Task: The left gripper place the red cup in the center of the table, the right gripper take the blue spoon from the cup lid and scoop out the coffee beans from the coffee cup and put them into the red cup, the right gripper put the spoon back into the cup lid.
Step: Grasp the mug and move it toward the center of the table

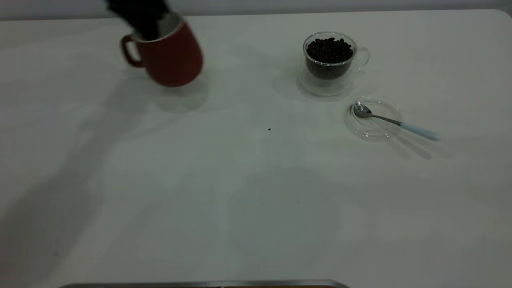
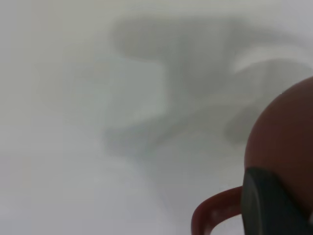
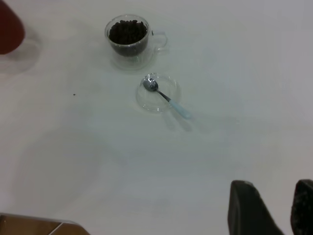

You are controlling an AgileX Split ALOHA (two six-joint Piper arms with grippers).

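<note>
The dark red matte ceramic mug (image 1: 172, 58) hung tilted, lifted off the plain white table (image 1: 200, 192) at its far left, the black left gripper (image 1: 140, 18) clamped on its rim. The centre lay to its right, towards the clear glass cup of dark beans (image 1: 330, 58). The right gripper (image 3: 274, 208) hovered apart, fingers parted, above the table well back from the spoon's (image 3: 166, 98) pale handle

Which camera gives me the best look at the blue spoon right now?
The exterior view: the blue spoon shows whole and largest, bowl inside the cup lid, handle out over the rim. The right wrist view shows it whole too, but farther off. The left wrist view misses it.
</note>
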